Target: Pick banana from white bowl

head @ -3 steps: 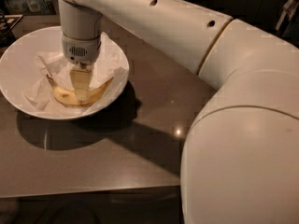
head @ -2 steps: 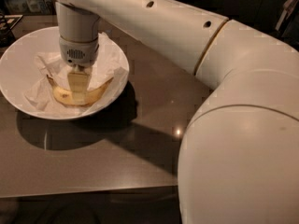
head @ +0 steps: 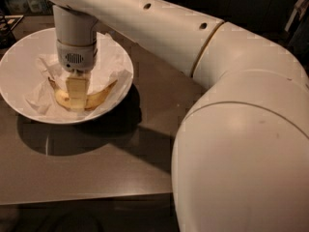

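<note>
The white bowl (head: 19,57) stands on the table at the upper left. The yellow banana (head: 100,95) lies in it on crumpled white paper (head: 113,57), curving from left to right with brown speckles. My gripper (head: 77,102) points straight down into the bowl and sits over the middle of the banana, at or touching it. The gripper hides the banana's middle; both of its ends show on either side.
The bowl rests on a dark grey table (head: 96,163), whose front edge runs along the bottom. My large white arm (head: 231,129) fills the right half of the view. Dark objects stand beyond the table at the far upper left.
The wrist and gripper have shifted slightly to the left and a little lower into the bowl. The banana and bowl have not visibly moved.
</note>
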Available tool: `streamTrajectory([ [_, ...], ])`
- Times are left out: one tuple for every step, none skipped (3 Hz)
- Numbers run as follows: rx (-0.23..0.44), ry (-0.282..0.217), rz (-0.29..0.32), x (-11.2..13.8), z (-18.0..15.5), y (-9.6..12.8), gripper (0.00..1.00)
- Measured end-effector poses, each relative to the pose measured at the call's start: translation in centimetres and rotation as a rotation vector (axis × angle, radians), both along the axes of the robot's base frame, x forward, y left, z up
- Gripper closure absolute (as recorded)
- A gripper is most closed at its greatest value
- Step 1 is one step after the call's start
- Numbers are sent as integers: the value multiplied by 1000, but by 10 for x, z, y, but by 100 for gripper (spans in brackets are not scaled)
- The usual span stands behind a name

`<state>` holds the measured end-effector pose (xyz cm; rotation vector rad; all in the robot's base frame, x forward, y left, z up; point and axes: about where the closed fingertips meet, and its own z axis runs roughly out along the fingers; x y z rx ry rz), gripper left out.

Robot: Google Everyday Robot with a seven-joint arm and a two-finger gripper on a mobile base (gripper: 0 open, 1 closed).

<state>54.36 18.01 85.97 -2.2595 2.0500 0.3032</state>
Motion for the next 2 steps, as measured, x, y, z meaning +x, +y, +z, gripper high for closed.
streamTrajectory([
  [19,25,4,5,-5,-2,39],
  [28,53,-17,16,-22,-16,38],
])
